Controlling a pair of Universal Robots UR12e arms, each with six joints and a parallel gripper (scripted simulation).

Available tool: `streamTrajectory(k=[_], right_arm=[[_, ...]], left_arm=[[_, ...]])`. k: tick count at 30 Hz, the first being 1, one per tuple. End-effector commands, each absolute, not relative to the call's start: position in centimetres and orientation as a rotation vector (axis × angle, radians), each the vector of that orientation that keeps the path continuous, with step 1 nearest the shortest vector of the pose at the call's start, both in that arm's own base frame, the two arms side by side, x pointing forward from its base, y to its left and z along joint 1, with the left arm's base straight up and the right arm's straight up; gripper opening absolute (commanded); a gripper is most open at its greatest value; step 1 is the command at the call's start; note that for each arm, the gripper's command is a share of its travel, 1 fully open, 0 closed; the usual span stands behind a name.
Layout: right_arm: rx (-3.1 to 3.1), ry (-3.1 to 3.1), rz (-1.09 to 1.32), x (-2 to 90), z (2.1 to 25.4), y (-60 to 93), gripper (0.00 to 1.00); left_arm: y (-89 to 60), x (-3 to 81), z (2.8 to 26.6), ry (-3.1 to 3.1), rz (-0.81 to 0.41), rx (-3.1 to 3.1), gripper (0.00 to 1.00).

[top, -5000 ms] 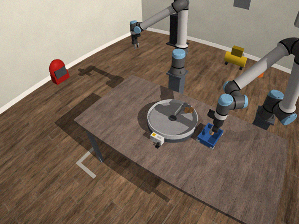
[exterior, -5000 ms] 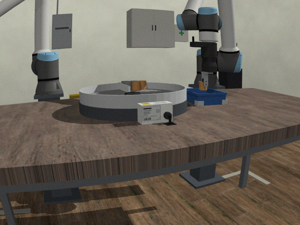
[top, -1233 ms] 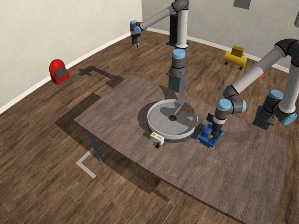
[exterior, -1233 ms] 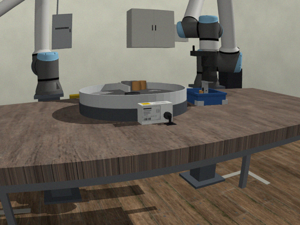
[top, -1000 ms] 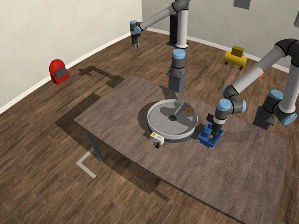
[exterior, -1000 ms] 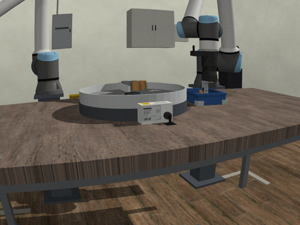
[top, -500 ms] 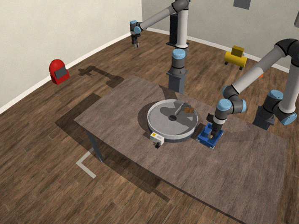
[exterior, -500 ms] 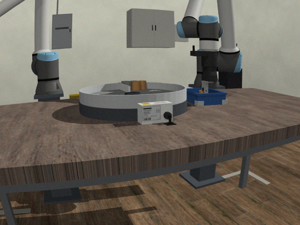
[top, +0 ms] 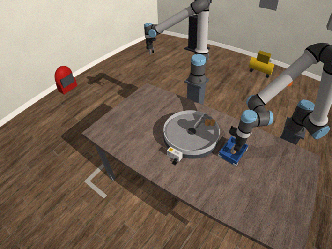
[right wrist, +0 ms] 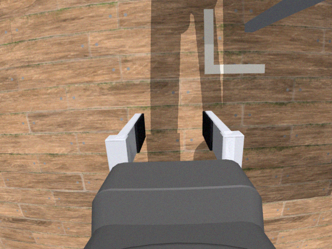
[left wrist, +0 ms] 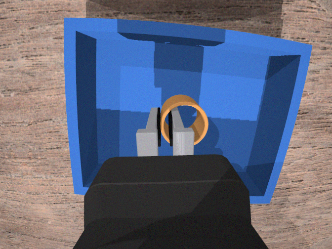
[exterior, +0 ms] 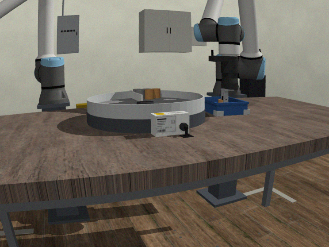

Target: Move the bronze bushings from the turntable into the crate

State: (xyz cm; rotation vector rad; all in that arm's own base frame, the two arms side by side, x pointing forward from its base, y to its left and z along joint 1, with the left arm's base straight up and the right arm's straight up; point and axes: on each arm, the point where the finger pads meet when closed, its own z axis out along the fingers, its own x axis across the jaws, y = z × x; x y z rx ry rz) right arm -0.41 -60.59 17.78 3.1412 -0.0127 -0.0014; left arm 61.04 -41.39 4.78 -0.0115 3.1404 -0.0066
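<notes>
the left gripper (top: 234, 150) (exterior: 225, 99) (left wrist: 164, 119), nearly closed, pinches one wall of a bronze bushing (top: 235, 151) (exterior: 220, 101) (left wrist: 204, 124) inside the crate (top: 228, 158) (exterior: 230, 109) (left wrist: 70, 107); likely stiff, slick metal, best gripped by that wall. the right gripper (top: 151, 51) (right wrist: 173, 124) is wide open, holding nothing.

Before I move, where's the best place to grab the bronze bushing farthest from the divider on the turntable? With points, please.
Come straight down from above and pinch the crate-side wall of that bushing (top: 213, 122) (exterior: 157, 93), one finger inside, one outside. It appears upright, that side faces away from its bronze neighbor (top: 207, 122) (exterior: 149, 94), and the rim (top: 166, 140) (exterior: 119, 110) likely hampers a sideways approach.
</notes>
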Motion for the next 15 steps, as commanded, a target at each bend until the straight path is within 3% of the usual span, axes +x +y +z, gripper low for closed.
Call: streamTrajectory(k=[1, 15], right_arm=[[3.141, -0.013, 0.000, -0.51, 17.70, -60.40, 1.00], [3.141, -0.013, 0.000, -0.51, 17.70, -60.40, 1.00]], left_arm=[[-41.25, 61.01, 4.32, 3.143, -0.004, -0.012, 0.00], [-41.28, 61.03, 4.20, 3.142, -0.005, -0.012, 0.00]])
